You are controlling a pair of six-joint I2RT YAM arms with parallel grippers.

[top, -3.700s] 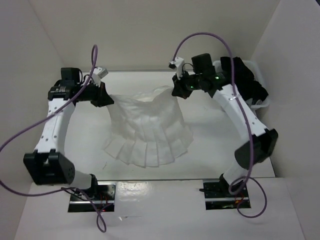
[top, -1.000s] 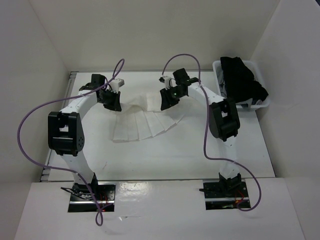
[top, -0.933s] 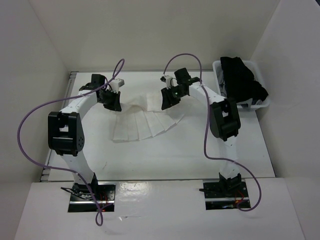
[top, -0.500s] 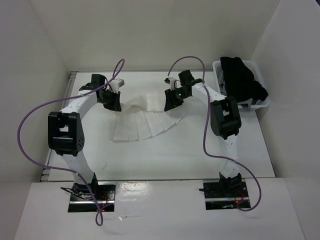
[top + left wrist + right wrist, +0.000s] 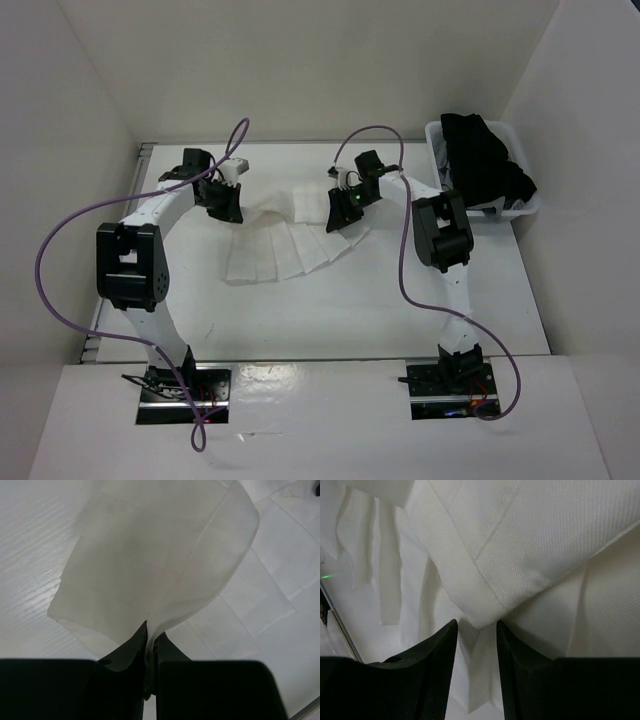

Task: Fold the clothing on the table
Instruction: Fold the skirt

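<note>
Left gripper (image 5: 150, 641) pinches skirt (image 5: 290, 250) edge above worktop (image 5: 330, 310). Right gripper (image 5: 476, 628) spread, folded skirt corner at its mouth, ungripped.

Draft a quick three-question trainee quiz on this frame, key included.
1. True or false: the left gripper is shut on the skirt.
2. Where are the black garments? A) in the white basket B) under the skirt C) in the left gripper
3. Name the gripper whose jaws stand apart.
Key: 1 true; 2 A; 3 the right gripper.
</note>
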